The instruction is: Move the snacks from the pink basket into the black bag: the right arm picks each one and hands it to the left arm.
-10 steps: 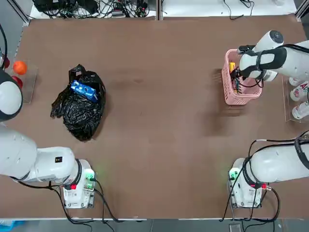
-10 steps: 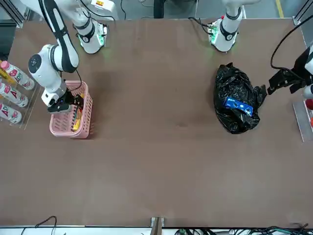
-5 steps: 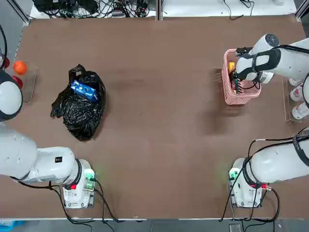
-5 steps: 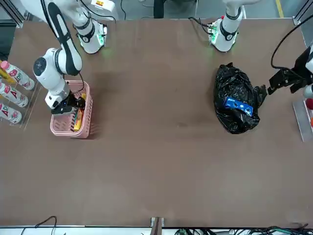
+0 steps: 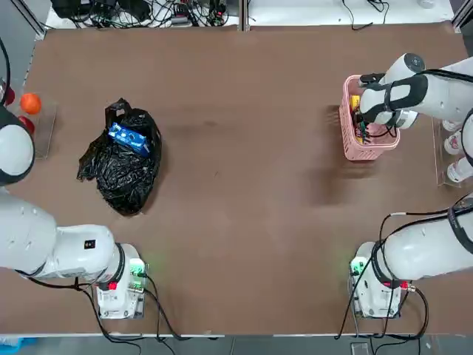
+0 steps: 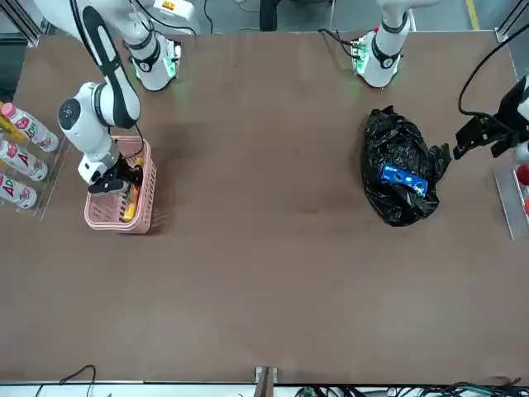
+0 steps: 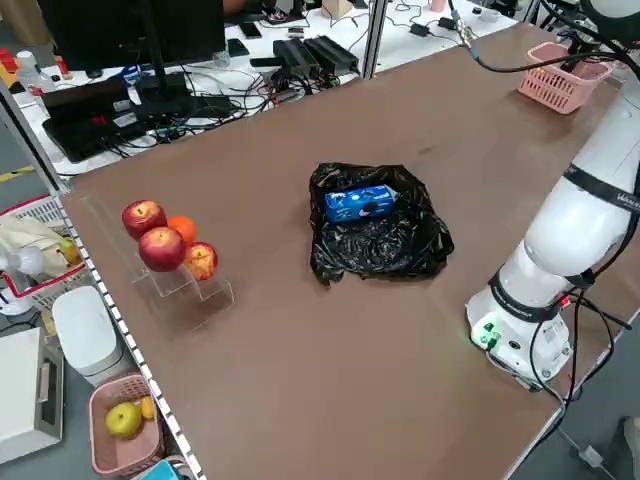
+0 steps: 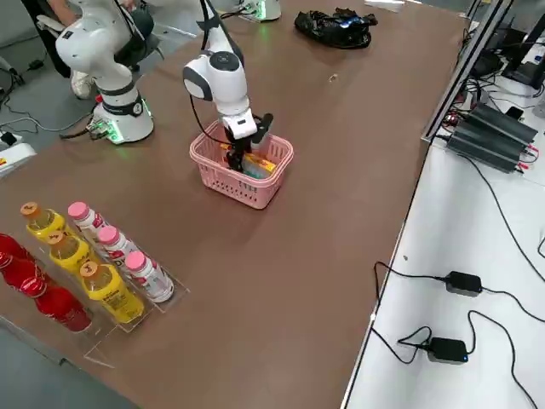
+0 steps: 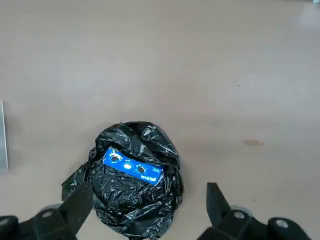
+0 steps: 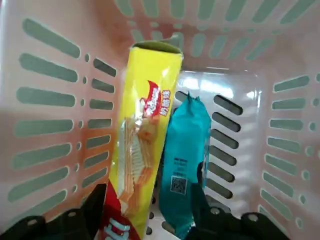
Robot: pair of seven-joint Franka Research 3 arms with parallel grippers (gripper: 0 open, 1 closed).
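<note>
The pink basket (image 10: 45, 100) holds a yellow packet (image 10: 142, 145) and a teal packet (image 10: 185, 165), the right gripper (image 10: 147, 210) apparently straddling both, fingers spread; the black bag (image 5: 122, 166) holds the blue packet (image 5: 129, 137).

The right arm (image 5: 414, 85), at the upper right of the top view, is dipping deeper into the pink basket (image 5: 347, 133). Its right gripper (image 10: 147, 207) is narrowing its jaws around the lower end of the yellow packet (image 10: 142, 145), beside the teal packet (image 10: 185, 160).
</note>
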